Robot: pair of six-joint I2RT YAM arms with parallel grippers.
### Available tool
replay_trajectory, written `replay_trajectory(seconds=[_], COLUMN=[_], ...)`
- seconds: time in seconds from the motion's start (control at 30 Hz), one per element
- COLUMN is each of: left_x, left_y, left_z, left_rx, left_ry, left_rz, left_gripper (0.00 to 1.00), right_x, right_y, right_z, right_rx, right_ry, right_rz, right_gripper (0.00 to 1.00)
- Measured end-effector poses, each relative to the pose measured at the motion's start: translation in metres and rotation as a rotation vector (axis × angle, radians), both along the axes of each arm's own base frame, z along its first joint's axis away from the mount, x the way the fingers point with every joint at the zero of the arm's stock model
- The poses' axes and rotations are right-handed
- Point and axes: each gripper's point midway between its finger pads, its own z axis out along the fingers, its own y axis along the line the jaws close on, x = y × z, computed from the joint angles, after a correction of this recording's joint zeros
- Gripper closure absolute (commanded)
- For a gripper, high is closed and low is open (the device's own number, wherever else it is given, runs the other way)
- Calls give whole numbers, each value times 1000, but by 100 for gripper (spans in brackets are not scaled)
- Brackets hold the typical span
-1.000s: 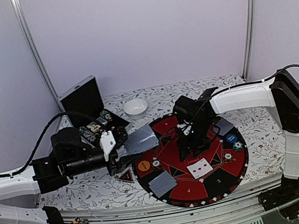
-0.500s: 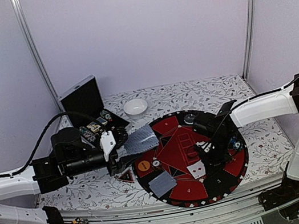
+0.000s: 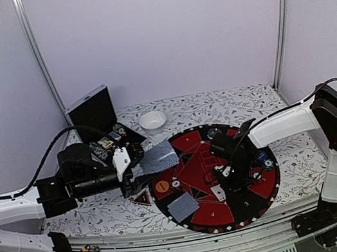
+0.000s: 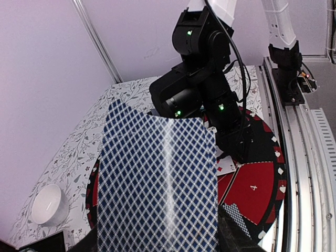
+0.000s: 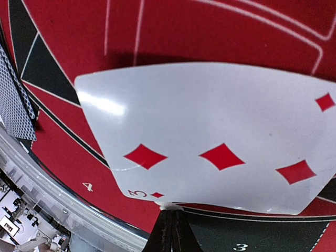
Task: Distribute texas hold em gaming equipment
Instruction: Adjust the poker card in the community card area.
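Note:
My left gripper (image 3: 132, 169) hovers by the mat's left edge, shut on playing cards (image 3: 156, 159) with a blue diamond-patterned back. That back (image 4: 157, 184) fills the left wrist view between my dark fingers (image 4: 237, 240). My right gripper (image 3: 226, 184) is low over the round red-and-black mat (image 3: 188, 145). Its jaws (image 5: 172, 223) are shut just beside the near edge of a face-up three of diamonds (image 5: 210, 142), which bows slightly above the felt. A face-down card (image 3: 183, 207) lies at the mat's front left. An orange button disc (image 3: 161, 186) and a chip (image 3: 176, 183) sit near it.
An open black-lined silver case (image 3: 94, 113) holding more chips stands at the back left. A white bowl (image 3: 152, 121) sits behind the mat. A blue disc (image 3: 261, 156) and another chip (image 3: 213, 134) lie on the mat by the right arm. The front rail is close below.
The right arm swung from the mat's middle down to the face-up card and its jaws closed beside the card's edge. The left arm and its cards have not moved.

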Motion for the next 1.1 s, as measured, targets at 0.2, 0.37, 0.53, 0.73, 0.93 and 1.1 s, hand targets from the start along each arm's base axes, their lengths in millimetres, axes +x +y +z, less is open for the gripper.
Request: replay_trajectory(seconds=[0.2,0.37,0.53,0.73,0.93,1.1], left_x=[0,0,0,0,0,0], left_y=[0,0,0,0,0,0], left_z=[0,0,0,0,0,0], left_rx=[0,0,0,0,0,0], left_ry=[0,0,0,0,0,0], left_rz=[0,0,0,0,-1,-2], left_gripper=[47,47,47,47,47,47], right_x=[5,9,14,15,17,40], right_y=[7,11,16,17,21,39], right_z=[0,1,1,1,8,61], right_rx=[7,16,27,32,41,124], right_ry=[-6,-15,-26,-31,-53,-219], right_rz=[3,7,10,14,50,105], right_gripper=[96,96,96,95,71,1])
